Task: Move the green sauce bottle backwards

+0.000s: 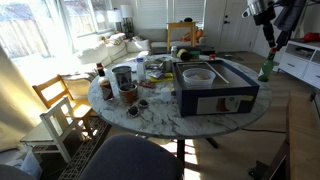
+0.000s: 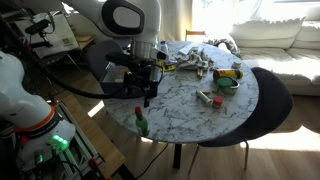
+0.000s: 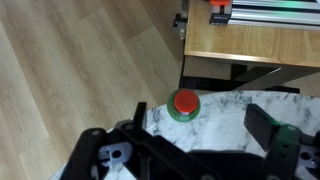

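Arm [image 2: 112, 14] was glossy white, smooth rounded shells, a dark round cap on one joint, end effector [image 2: 147, 92] was black and blocky, angular matte links seen in the wrist view

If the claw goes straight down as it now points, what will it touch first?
Probably the red cap of the green sauce bottle, centred ahead of the open claw. Depth is unclear; it might instead reach the marble table beside it.

Strong daylight admitted through overexposed windows [image 1: 40, 25], marble table [image 2: 190, 120] brightly washed, near foreground darkened and blurred in the wrist view, low resolution throughout.
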You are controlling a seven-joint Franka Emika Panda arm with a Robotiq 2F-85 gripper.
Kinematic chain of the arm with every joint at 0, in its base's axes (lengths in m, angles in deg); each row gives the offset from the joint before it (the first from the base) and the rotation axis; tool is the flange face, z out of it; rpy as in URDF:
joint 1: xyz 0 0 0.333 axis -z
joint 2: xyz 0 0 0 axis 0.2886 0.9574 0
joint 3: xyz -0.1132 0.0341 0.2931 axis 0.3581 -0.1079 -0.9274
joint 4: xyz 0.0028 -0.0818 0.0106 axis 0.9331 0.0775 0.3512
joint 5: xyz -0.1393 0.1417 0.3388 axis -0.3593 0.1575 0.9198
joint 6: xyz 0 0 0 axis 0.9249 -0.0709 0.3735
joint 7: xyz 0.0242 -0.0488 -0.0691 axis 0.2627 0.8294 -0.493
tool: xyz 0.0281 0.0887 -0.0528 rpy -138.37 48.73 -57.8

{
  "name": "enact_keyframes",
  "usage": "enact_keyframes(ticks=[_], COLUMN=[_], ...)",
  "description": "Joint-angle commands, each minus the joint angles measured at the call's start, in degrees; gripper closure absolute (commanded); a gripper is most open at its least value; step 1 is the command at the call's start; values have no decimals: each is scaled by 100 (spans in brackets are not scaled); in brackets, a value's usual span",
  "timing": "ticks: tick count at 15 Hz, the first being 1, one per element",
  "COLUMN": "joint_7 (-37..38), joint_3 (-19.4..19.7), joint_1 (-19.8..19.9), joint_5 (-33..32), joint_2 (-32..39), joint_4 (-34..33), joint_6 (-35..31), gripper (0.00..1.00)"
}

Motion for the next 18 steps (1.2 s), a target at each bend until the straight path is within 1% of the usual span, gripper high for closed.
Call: enact_keyframes(ticks=[1,5,6,8,10,11,12,14,15,18], joint_7=[-336,-541,-564,-612,-609,-609,-610,-627,-632,-716], joint_3=[48,49,47,46,46,47,48,52,55,57], joint_1=[37,54,55,64,73,79,85,98,106,129], joint_5=[-87,-76,-85,-112,-152,-168,-183,-211,-227,-231], joint_2=[230,366,389,423,469,479,484,499,502,509], joint_4=[-3,-29,-31,-43,-70,-76,-80,-99,-111,-141], joint_6=[-206,-185,-188,-185,-167,-174,-179,-175,-171,-147], gripper=[0,0,6,26,29,27,30,32,31,38])
